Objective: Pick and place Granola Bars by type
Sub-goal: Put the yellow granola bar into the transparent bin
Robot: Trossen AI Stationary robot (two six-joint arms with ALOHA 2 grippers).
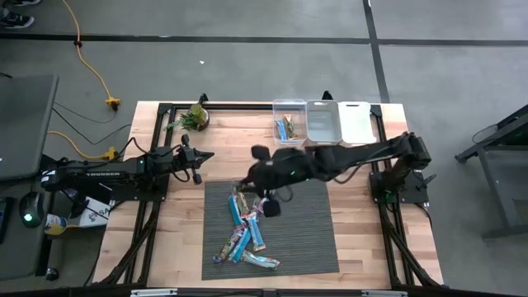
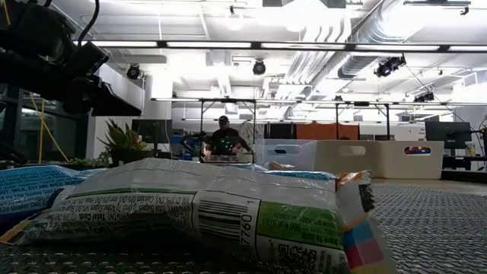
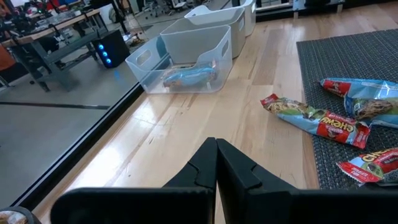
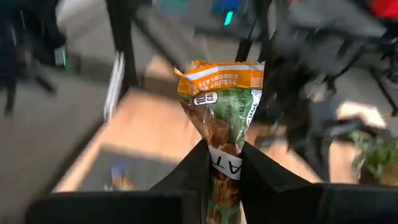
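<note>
Several granola bars (image 1: 243,231) in blue, red and green wrappers lie flat on the grey mat (image 1: 313,239). One red one overhangs its edge. My right gripper (image 4: 224,155), high over the mat's far end (image 1: 252,175), is shut on a bar with an orange and green wrapper (image 4: 221,106). My left gripper (image 3: 216,155) waits shut at the table's left (image 1: 198,157), touching nothing. In the low view a green bar (image 2: 228,213) fills the foreground. My right gripper pinches the orange and green bar between its two fingers, on the wrapper's lower half (image 4: 225,163). The bar runs out along the fingers, its orange end (image 4: 219,73) foremost and its other end back between them. It is lifted clear of the table.
Three bins stand in a row at the far edge: a clear one (image 1: 289,122) with blue bars (image 3: 186,76) inside, a grey one (image 1: 322,122) and a white one (image 1: 356,122). A small potted plant (image 1: 195,117) stands at the far left. A person (image 2: 223,141) is beyond the table.
</note>
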